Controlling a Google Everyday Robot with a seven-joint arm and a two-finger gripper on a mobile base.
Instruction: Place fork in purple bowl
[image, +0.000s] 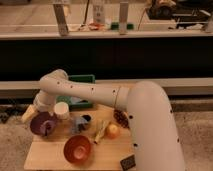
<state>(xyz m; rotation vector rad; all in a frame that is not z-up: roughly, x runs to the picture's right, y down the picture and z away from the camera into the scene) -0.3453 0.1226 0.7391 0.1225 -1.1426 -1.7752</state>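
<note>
The purple bowl (40, 125) stands at the left end of the wooden table. A slim pale piece that looks like the fork (48, 129) lies inside it at its right side. My gripper (35, 111) hangs at the end of the white arm, just above the bowl's back left rim. The arm reaches in from the lower right and bends down at the elbow above the bowl.
A white cup (62, 110) stands just right of the purple bowl. An orange-red bowl (77, 148) sits at the front. A yellowish stick-like item (99, 132), an orange fruit (113, 131) and a green tray (80, 91) lie further right and back. A black item (128, 162) lies at the table's front edge.
</note>
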